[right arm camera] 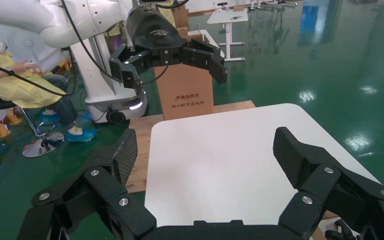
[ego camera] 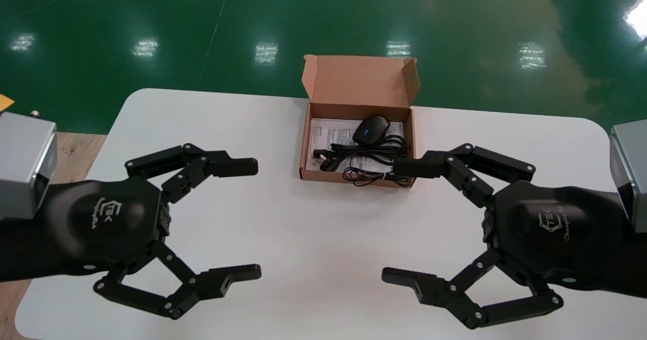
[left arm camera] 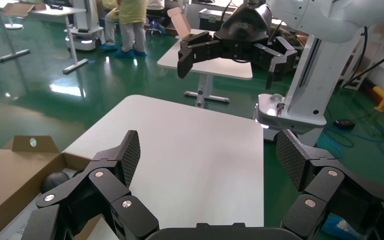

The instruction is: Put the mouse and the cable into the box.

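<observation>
A brown cardboard box [ego camera: 309,143] with its lid raised stands at the table's far middle. Inside lie a black mouse [ego camera: 371,127] and a coiled black cable [ego camera: 371,159] on a printed sheet; one loop hangs over the box's near wall. My left gripper [ego camera: 255,220] hovers wide open over the near left of the table, nothing between its fingers. My right gripper [ego camera: 399,221] is open and bare on the near right, its upper fingertip close to the box's near right corner. The left wrist view catches the box [left arm camera: 10,170] and mouse [left arm camera: 55,181] off to one side.
The white table [ego camera: 313,239] has rounded corners and stands on a green floor. Beyond it, the wrist views show other tables, a white robot base [left arm camera: 290,110], a tall cardboard carton [right arm camera: 185,92] and people.
</observation>
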You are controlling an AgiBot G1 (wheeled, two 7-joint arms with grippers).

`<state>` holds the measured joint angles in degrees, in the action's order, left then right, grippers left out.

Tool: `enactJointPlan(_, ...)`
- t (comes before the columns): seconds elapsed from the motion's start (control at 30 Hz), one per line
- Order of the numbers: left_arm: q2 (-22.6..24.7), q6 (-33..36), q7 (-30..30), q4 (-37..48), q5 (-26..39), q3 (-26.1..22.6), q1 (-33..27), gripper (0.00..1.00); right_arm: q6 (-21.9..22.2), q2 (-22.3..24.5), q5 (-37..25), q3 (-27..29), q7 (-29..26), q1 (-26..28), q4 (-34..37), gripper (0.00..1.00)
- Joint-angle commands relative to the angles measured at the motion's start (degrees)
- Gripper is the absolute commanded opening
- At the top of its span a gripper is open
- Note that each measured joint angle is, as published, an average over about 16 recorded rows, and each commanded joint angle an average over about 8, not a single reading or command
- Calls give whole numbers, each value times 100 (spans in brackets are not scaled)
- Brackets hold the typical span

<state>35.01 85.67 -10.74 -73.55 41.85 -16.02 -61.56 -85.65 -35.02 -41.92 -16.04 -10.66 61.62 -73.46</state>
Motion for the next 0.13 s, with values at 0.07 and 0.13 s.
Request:
enactJointPlan(0.07, 0, 0, 0, 0, 0, 0, 0, 100, 0, 0, 0, 0, 0, 0, 0, 100)
enactJointPlan(0.13, 0, 0, 0, 0, 0, 0, 0, 100, 0, 0, 0, 0, 0, 0, 0, 100)
